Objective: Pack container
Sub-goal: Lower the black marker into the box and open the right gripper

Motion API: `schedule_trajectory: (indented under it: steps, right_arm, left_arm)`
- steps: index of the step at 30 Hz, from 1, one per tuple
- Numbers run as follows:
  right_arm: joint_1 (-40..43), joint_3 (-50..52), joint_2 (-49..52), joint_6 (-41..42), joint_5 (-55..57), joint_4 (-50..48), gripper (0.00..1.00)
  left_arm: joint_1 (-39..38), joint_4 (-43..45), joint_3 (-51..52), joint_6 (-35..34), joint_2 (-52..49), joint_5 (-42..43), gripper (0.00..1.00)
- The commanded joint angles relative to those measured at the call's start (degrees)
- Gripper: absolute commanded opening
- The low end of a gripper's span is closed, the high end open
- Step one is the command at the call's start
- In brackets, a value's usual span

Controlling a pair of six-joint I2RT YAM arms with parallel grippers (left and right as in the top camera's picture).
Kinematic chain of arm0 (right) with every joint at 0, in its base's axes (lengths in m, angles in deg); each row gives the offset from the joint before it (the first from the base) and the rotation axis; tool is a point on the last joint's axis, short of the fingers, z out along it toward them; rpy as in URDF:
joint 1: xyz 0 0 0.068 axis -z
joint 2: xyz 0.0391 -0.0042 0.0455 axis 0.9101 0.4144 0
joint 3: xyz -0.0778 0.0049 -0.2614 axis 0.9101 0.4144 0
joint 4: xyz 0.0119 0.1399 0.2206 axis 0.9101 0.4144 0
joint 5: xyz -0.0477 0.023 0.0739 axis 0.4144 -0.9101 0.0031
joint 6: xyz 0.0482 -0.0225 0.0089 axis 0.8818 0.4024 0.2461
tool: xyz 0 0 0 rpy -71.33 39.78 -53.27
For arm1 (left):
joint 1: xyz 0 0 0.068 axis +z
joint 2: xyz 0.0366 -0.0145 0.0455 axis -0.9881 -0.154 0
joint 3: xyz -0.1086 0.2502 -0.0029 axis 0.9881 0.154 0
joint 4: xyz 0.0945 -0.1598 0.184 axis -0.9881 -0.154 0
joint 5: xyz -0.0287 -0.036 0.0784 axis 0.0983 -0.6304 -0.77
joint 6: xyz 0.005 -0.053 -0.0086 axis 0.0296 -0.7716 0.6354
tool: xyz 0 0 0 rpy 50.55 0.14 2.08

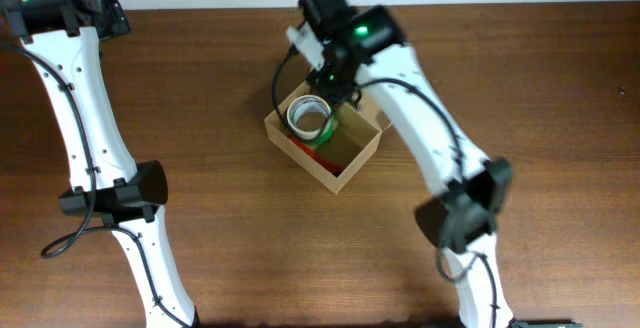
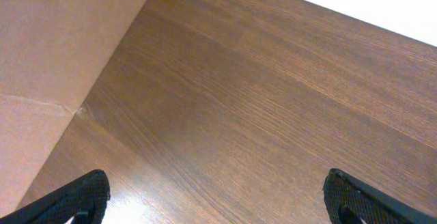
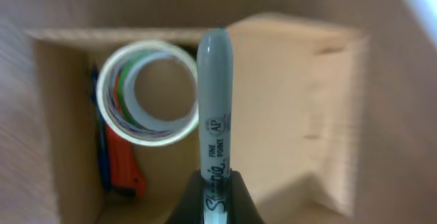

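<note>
The tan cardboard container (image 1: 352,152) stands open on the table's middle; it also shows in the right wrist view (image 3: 287,115). Inside lie a tape roll (image 1: 309,118) (image 3: 147,91), an orange tool (image 3: 123,166) and a blue item by the left wall. My right gripper (image 1: 335,80) (image 3: 214,183) is shut on a grey Sharpie marker (image 3: 214,94), held over the container beside the roll. My left gripper (image 2: 217,197) is open and empty over bare wood; in the overhead view its arm sits at the far left corner (image 1: 60,3).
A flat piece of cardboard (image 2: 48,67) lies on the table at the left of the left wrist view. The brown wooden table (image 1: 200,88) surrounds the container. The right arm's elbow (image 1: 465,208) hangs at the right of the container.
</note>
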Motion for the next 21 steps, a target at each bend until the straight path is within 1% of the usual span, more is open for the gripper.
schedule_trajectory:
  steps: [1,8,14,21]
  right_arm:
    - [0.0,-0.2,3.8,0.9,-5.6,0.8,0.04]
    - [-0.8,-0.2,8.0,1.0,-10.8,2.2,0.04]
    - [-3.1,1.5,8.2,1.3,-12.1,2.6,0.04]
    - [-6.2,6.1,8.2,1.3,-12.1,2.3,0.04]
  left_arm:
    - [0.4,0.0,-0.5,0.5,1.6,-0.2,1.0]
    - [0.4,0.0,-0.5,0.5,1.6,-0.2,1.0]
    - [0.4,0.0,-0.5,0.5,1.6,-0.2,1.0]
    - [0.4,0.0,-0.5,0.5,1.6,-0.2,1.0]
